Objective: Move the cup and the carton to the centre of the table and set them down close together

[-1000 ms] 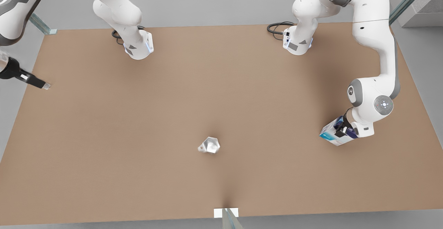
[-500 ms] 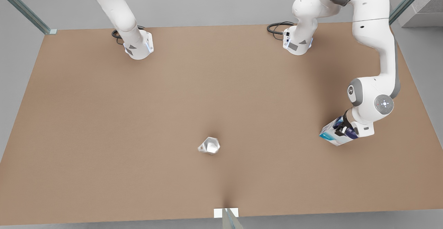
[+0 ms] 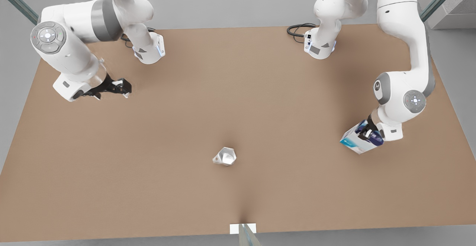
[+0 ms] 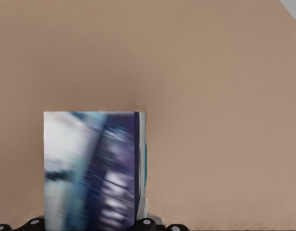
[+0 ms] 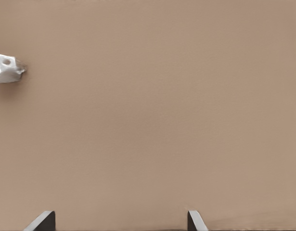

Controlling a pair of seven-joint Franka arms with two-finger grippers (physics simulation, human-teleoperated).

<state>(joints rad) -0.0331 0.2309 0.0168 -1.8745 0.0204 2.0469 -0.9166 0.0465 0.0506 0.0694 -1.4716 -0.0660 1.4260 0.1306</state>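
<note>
Two white arms stand bolted to the far edge of a brown bench [image 3: 238, 101], their bases each trailing a black cable.

Left end effector [image 3: 366, 134]: at the front view's right, near that short edge of the bench. It is clamped on the carton [image 3: 355, 142], which is white with a dark blue panel and a teal edge. The carton is tilted, its teal corner pointing toward the front view's lower left. In the left wrist view the carton [image 4: 92, 171] stands close before the camera, its blue lettered panel blurred, with bare bench surface [image 4: 210, 72] beyond it. Whether the carton touches the bench cannot be told.

Right end effector [image 3: 121, 88]: at the front view's left, above the bench near the far left corner, holding nothing. Its two fingers are spread apart; in the right wrist view one fingertip [image 5: 42, 221] and its partner sit wide of each other over bare bench.

Cup [image 3: 225, 156]: a small silvery faceted cup resting on the bench, roughly midway along its length and nearer the front edge. It is well apart from both end effectors and from the carton. In the right wrist view the cup [image 5: 7, 68] appears far off.

A small white tab [image 3: 243, 228] marks the near long edge, in line with the cup.
</note>
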